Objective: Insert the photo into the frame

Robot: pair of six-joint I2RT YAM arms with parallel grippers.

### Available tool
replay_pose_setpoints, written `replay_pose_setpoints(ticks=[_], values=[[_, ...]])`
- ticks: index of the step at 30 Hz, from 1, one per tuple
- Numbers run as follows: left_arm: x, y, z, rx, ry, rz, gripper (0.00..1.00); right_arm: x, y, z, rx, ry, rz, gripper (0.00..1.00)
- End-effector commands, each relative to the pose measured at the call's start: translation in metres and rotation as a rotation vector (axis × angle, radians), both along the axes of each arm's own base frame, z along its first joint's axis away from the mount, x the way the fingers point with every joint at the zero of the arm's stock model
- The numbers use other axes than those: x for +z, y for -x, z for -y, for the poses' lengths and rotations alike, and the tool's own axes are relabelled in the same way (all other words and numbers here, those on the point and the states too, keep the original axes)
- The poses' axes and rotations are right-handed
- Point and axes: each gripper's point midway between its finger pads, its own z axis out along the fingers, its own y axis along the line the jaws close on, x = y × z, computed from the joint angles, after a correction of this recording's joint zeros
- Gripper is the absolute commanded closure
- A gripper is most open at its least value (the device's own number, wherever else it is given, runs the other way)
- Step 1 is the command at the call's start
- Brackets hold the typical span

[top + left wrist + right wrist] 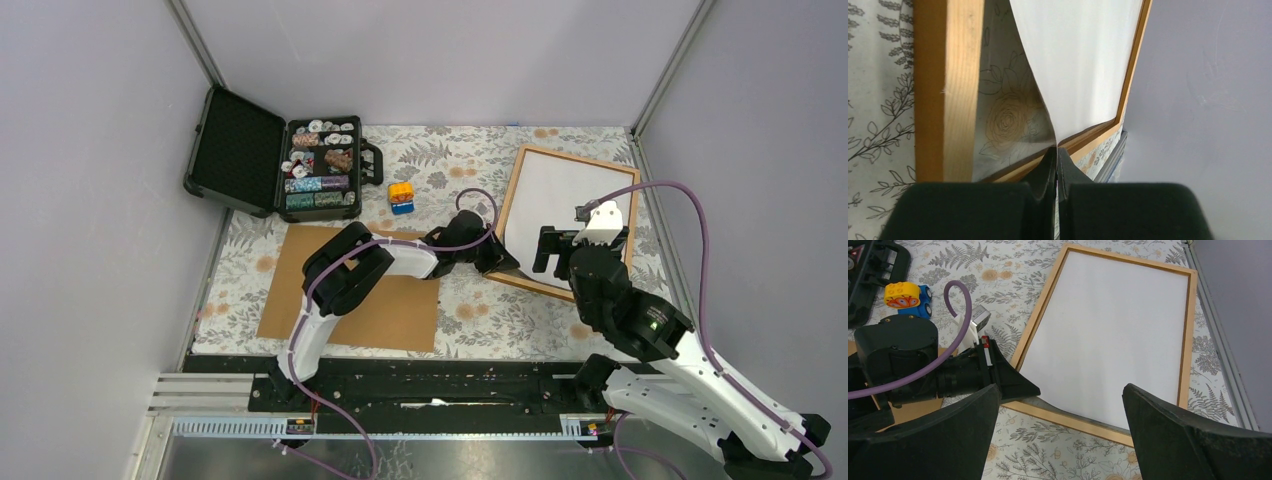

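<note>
- The right fingers point(963, 425) are spread wide and hold nothing, hovering over the near rail of the frame point(1189, 340).
- The left fingers point(1048, 170) are pressed together, pinching the near corner of the photo point(1083, 65), which curls up.
- Beyond them, the photo lies white side up inside the frame; only that 1 corner seems left to seat.

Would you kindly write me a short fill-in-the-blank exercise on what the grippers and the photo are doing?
1. The left gripper is ____ on a near corner of the photo.
2. The photo lies in the frame with its ____ back facing up.
3. The right gripper hovers over the frame, its jaws ____.
4. In the top view, the brown backing board lies to the ____ of the frame.
Missing words: shut; white; open; left.
</note>
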Motion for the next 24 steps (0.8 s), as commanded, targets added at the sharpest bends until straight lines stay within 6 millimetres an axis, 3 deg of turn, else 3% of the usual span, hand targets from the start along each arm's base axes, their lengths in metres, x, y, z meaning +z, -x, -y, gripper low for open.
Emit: replay_pose_setpoints(ticks=[1, 9, 11, 17, 24], values=[[0.029, -0.001, 0.017, -0.051, 0.105, 0.045, 1.0, 0.007, -0.004, 0.003, -0.031, -0.02, 0.038, 0.0], [0.013, -0.003, 0.009, -0.053, 0.017, 0.036, 0.97, 0.005, -0.004, -0.002, -0.01, -0.026, 0.031, 0.0], [0.011, -0.006, 0.005, -0.045, -0.035, 0.057, 0.88, 0.004, -0.004, -0.002, -0.006, -0.029, 0.028, 0.0], [0.027, -0.008, -0.011, -0.047, -0.137, 0.136, 0.46, 0.007, -0.001, -0.003, 0.007, -0.064, 0.037, 0.0], [0.059, 0.008, -0.025, -0.091, -0.135, 0.171, 0.18, -0.002, 0.0, -0.012, 0.034, -0.089, 0.01, 0.0]])
